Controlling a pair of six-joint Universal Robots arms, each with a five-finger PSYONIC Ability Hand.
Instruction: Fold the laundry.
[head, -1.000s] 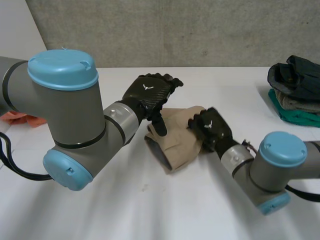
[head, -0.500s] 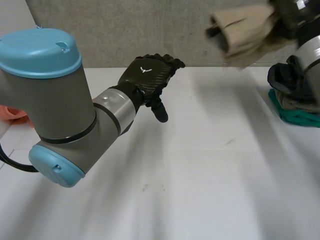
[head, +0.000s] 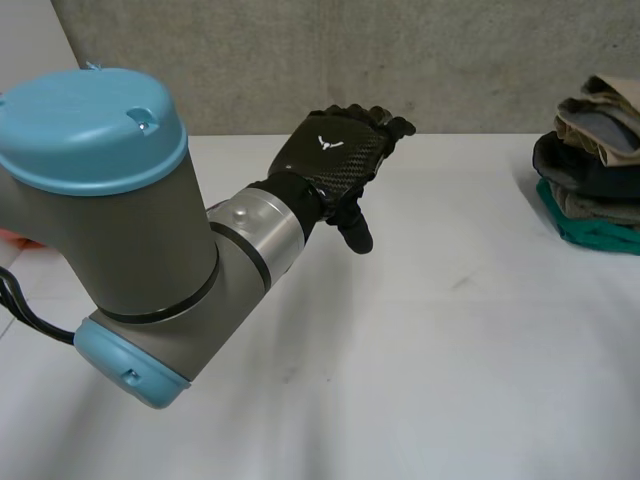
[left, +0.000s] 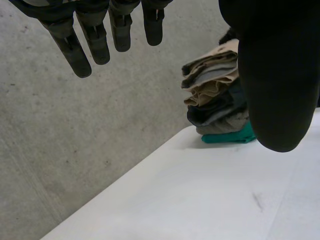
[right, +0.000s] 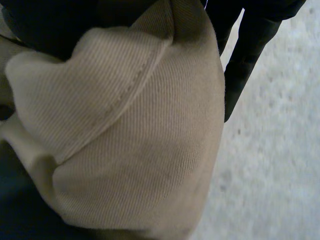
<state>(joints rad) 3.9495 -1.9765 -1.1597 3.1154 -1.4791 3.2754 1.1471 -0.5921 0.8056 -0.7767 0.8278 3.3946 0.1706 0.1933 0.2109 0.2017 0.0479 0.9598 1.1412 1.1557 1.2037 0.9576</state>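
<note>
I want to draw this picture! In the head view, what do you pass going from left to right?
left arm → left hand → pile of clothes

Grey arm (head: 130, 260), light-blue caps (head: 85, 125), silver wrist band (head: 265, 225), black weave-patterned robot hand (head: 335, 160), white emblem (head: 325, 143).

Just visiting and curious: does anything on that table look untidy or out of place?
Only slightly. The beige garment atop the stack of folded clothes at the table's right edge lies rumpled and bulging, not flat. The left hand hovers open, holding nothing.
</note>
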